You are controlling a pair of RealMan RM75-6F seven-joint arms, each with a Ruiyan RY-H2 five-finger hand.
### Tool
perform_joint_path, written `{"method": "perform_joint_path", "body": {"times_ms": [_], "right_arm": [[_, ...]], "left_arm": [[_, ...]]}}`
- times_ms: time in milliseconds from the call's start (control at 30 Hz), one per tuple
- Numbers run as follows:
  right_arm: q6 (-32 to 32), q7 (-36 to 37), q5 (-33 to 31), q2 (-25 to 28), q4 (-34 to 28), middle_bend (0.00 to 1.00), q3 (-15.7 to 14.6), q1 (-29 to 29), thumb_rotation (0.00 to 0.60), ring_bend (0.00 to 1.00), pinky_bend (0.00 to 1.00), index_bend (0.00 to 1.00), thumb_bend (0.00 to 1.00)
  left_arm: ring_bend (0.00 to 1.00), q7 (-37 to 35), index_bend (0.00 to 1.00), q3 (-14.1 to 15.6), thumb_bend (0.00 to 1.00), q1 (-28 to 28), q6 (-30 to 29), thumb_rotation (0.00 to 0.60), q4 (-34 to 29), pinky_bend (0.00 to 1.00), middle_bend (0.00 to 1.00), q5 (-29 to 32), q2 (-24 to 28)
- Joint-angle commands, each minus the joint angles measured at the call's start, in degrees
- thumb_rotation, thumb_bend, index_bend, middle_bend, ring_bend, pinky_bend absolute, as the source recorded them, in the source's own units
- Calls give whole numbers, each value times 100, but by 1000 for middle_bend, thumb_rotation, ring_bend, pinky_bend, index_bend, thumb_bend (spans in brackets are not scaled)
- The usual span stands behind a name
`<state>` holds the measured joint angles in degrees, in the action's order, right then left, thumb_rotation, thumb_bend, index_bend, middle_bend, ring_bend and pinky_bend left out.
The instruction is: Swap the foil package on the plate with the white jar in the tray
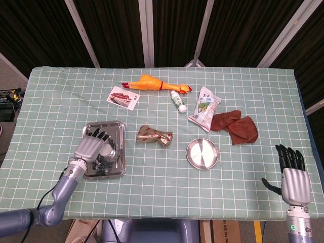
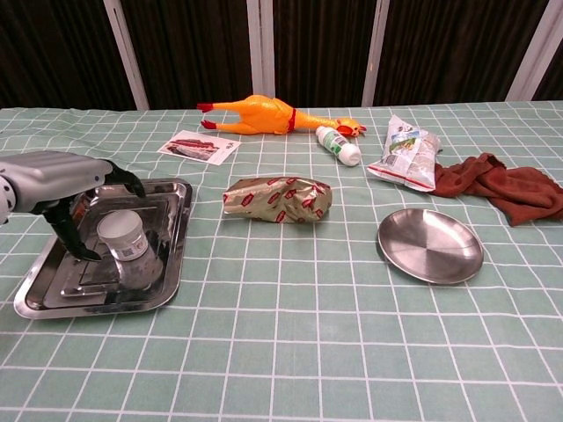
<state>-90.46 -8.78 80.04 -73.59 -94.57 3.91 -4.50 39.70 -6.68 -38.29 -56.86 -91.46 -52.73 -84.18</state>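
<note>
The white jar (image 2: 123, 236) stands in the steel tray (image 2: 88, 292) at the left. My left hand (image 2: 66, 180) hovers over it, thumb to the jar's left and fingers arched above and behind it, with no contact that I can see. In the head view the left hand (image 1: 92, 146) covers part of the jar (image 1: 107, 151) in the tray (image 1: 119, 162). The foil package (image 1: 154, 135) (image 2: 277, 200) lies on the cloth between the tray and the empty round plate (image 1: 202, 153) (image 2: 429, 244). My right hand (image 1: 292, 174) is open near the table's front right corner.
At the back lie a rubber chicken (image 2: 264, 114), a picture card (image 2: 198, 146), a small white bottle (image 2: 339, 145), a snack bag (image 2: 405, 151) and a brown cloth (image 2: 501, 183). The table's front edge runs some way in front of the tray.
</note>
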Motion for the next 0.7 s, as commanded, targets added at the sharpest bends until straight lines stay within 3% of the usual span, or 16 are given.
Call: {"method": "perform_joint_path", "body": {"times_ms": [33,500,700], "right_arm": [[14,11,-9,-4,0,102,25,13,600,64,0,42,153],[62,9,-49,-71,6,102,142,65,600,67,0,42,153],[93,25,-68,-76,0,102,173,82,600,69,0,43,153]], "left_arm": [[94,63,238,64,150,-37,-20,600,27,267,188,-14,-52],[221,143,332,243,282,-199,66,600,218,336,341,76,-127],[292,72,387,309,389,-243,101,600,339,393,441,-54,-191]]}}
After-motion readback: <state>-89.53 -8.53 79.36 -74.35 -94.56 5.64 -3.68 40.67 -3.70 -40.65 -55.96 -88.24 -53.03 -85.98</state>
